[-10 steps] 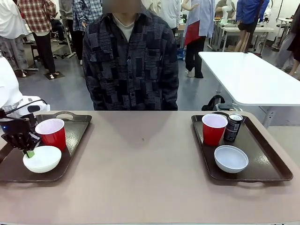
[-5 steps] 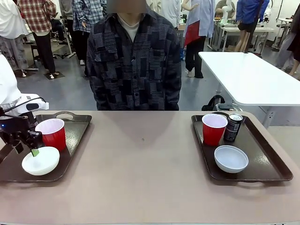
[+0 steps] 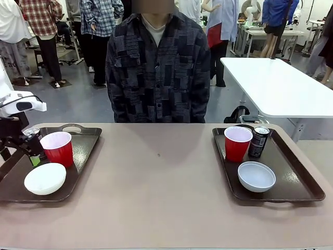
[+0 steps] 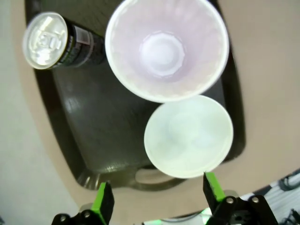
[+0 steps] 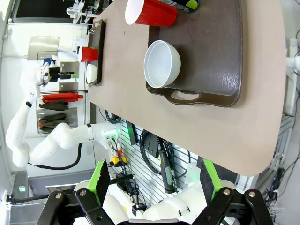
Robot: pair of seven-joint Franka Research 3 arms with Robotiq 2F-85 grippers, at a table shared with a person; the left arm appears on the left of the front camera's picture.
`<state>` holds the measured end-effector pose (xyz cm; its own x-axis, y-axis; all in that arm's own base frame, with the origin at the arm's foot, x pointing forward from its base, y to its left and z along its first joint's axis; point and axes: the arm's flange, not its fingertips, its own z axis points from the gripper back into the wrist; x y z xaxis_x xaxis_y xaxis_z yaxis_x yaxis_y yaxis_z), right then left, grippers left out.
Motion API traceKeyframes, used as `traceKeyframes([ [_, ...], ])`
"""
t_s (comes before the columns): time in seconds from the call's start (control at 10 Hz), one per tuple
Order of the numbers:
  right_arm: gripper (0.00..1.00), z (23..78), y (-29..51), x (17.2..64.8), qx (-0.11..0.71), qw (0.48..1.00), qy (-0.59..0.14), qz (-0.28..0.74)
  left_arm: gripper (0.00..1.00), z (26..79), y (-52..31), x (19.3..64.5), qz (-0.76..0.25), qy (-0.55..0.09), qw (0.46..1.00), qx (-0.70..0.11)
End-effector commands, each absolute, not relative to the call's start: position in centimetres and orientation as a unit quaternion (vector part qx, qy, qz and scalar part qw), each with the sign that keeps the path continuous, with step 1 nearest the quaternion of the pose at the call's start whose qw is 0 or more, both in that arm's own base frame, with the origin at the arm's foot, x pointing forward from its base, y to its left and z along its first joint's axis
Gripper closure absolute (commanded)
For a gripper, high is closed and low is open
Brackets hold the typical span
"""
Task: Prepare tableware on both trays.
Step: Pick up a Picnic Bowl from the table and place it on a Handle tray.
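On the left tray (image 3: 83, 148) stand a red cup (image 3: 57, 148), a white bowl (image 3: 45, 178) and a black can (image 3: 32, 132). My left gripper (image 3: 21, 155) hangs open over that tray's left side, above the bowl (image 4: 188, 136) and clear of it. From the left wrist, its open gripper (image 4: 157, 197) looks down on the cup (image 4: 166, 49) and the can (image 4: 58, 40). The right tray (image 3: 302, 182) holds a red cup (image 3: 237, 143), a black can (image 3: 258, 141) and a white bowl (image 3: 256, 176). My right gripper (image 5: 153, 180) is open and empty, well off the table edge, facing the right tray (image 5: 220, 56) and its bowl (image 5: 162, 63).
A person (image 3: 158, 67) stands at the far side of the table, hands out of view. The tan tabletop (image 3: 156, 192) is bare between the trays. A white table (image 3: 281, 86) stands behind on the right.
My left gripper has opened and let go of the white bowl, then lifted up and back to the left. The bowl now rests flat on the left tray.
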<state>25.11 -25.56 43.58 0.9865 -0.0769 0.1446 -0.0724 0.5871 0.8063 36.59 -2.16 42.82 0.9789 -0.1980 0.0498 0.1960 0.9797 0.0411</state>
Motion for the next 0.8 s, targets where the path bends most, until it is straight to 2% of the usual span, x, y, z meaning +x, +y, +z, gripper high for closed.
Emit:
traceKeyframes([
  [0.0,0.0,43.4,-25.6,25.1,0.462,0.883,-0.088,-0.002,0.0,41.6,-2.0,30.2,-0.116,-0.047,0.992,0.002],
  [0.4,0.0,43.4,-25.6,25.1,0.462,0.883,-0.088,-0.002,0.0,43.0,-1.5,30.4,-0.083,-0.062,0.995,-0.007],
  [0.5,0.0,43.4,-25.6,25.1,0.462,0.883,-0.088,-0.002,0.0,46.8,-2.3,34.4,-0.102,-0.058,0.993,0.01],
  [0.7,0.0,43.4,-25.6,25.1,0.462,0.883,-0.088,-0.002,0.0,46.8,-2.3,34.4,-0.102,-0.058,0.993,0.01],
])
